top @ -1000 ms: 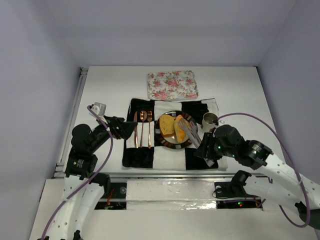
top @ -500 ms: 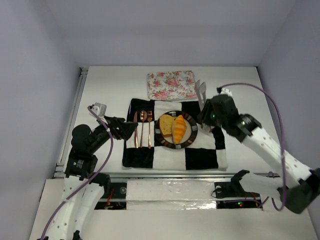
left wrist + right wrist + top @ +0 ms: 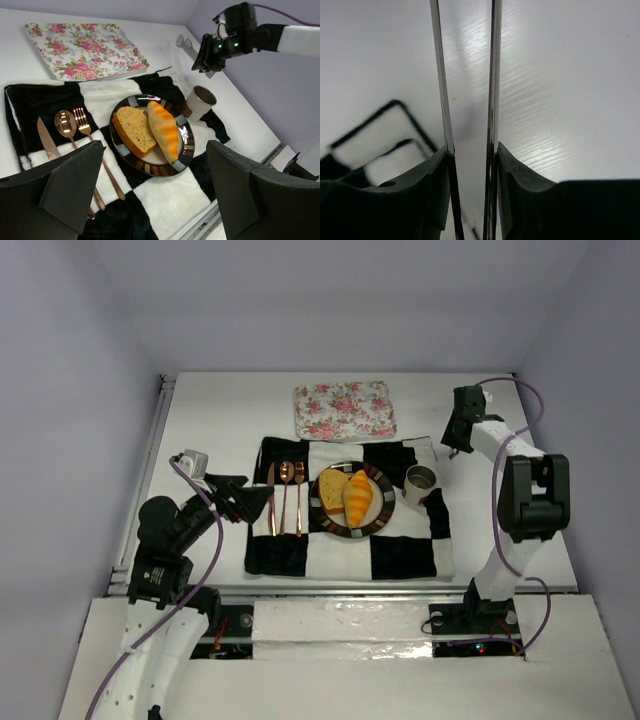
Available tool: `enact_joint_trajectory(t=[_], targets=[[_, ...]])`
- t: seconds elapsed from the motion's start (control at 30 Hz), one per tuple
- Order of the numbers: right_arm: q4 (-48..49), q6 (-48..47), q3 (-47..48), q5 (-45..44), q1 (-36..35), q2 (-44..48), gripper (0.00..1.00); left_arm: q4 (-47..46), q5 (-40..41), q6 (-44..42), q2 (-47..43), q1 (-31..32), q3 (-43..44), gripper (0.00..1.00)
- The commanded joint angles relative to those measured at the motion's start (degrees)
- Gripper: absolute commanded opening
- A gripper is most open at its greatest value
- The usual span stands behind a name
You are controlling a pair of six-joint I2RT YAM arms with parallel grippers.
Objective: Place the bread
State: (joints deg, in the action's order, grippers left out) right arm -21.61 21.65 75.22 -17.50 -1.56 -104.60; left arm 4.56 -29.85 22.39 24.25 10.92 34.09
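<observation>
Location: bread slice (image 3: 134, 131) and croissant (image 3: 164, 130) lie touching on plate (image 3: 186, 150), ahead of left gripper (image 3: 252, 500), well apart from right gripper (image 3: 470, 155) | left fingers wide, empty | right fingers clamp tongs (image 3: 492, 75) | placement judged complete; tongs not yet set down

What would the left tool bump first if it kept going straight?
Likely nothing on the table; the left tool aims nearly level, high above it, but depth is unclear.

Two bread pieces (image 3: 134, 131); one plate (image 3: 188, 144), cup (image 3: 198, 102), tongs (image 3: 493, 75)
</observation>
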Motion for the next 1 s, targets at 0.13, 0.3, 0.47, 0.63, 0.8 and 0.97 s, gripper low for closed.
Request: enact_joint_trajectory(t=[0.13,0.3,0.47,0.63,0.8,0.97], targets=[[4.6,-13.1,2.4,0.3,3.0,-3.6,0.43,-2.2,-0.7,-0.1,-0.3,0.3,-0.7,0.82],[4.1,-13.6,2.7,-2.5,3.5,-6.5,0.61,-2.3,-0.9,-0.1,-0.3,0.3,-0.7,0.82],[2.6,-11.8,5.5,-2.3,3.5,-6.1,0.86,-2.3,-0.8,0.0,0.0,0.3,-0.8,0.82],[0.2,-3.0,9.5,0.3,3.5,1.9,0.94,-2.2,-0.6,0.0,-0.3,0.3,-0.7,0.82],[18.8,17.1,-4.0,22.4,2.2,24.7,0.65,-1.8,-0.6,-0.2,0.1,0.3,-0.3,0.83],[34.5,27.2,-27.4,36.9,-4.0,52.0,0.0,-0.9,0.3,-0.4,0.4,-0.2,0.5,0.89]])
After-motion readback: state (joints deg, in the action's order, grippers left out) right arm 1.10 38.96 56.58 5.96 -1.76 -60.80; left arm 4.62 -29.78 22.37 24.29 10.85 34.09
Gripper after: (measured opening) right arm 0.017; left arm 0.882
